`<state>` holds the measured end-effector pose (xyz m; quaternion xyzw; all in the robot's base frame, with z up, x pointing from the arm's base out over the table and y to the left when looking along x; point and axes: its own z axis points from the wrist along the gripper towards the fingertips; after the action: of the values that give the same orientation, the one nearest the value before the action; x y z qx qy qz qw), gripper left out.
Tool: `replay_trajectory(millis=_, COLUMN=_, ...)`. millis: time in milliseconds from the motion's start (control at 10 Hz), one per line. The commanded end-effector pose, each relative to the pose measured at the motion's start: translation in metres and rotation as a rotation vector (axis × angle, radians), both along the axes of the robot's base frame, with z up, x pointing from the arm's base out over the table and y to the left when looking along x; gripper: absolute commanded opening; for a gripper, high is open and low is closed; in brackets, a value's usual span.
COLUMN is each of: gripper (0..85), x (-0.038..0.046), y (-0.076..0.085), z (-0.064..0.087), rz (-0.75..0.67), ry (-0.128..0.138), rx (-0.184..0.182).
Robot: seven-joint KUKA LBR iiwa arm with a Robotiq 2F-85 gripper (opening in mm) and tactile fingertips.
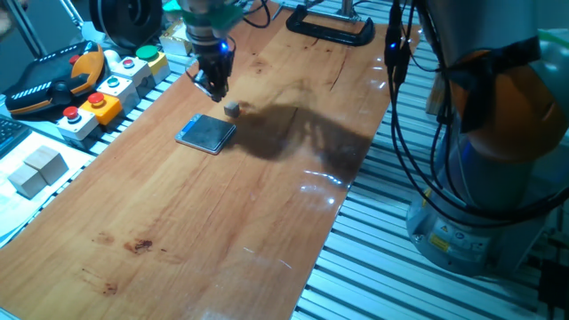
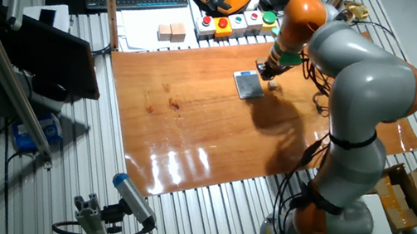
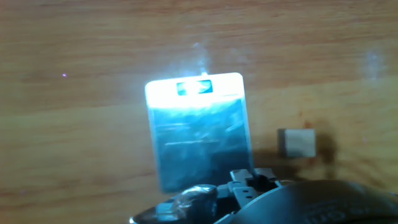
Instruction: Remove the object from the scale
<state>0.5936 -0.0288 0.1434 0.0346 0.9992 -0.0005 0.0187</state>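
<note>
Claw (image 1: 213,86) is seen raised above the counter (image 1: 222,213), hanging over the far edge of the scale (image 1: 206,133). Nothing is held between its tips in the fixed views; whether the jaws are spread wide or drawn narrow cannot be told, as the fingers are lost in dark blur. In the hand view a dark rounded part of the claw body and some grey metal parts of the claw are seen along the bottom edge.

The object (image 1: 232,109), a tiny grey-beige cube, is found on the bare wood of the counter, just beside the scale and apart from it, not on the plate. In the hand view the object (image 3: 297,142) is seen to the right of the scale (image 3: 199,130), with a strip of wood between them. A bright glare is thrown on the upper part of the plate there.

Farther out, button boxes (image 1: 111,84) with red, green and yellow caps are noted along the counter's left edge, and two pale grey blocks (image 1: 36,169) beyond them. A black clamp (image 1: 331,28) is fixed at the far end.
</note>
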Motion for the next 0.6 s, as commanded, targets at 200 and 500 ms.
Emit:
replay_trajectory(millis=200, gripper=0.7, x=-0.0111, y=0.020, z=0.023, rz=0.013, ry=0.008, rx=0.005)
replay_trajectory(millis=500, gripper=0.7, x=-0.0258, y=0.021, z=0.034, rz=0.042, ry=0.007, rx=-0.027)
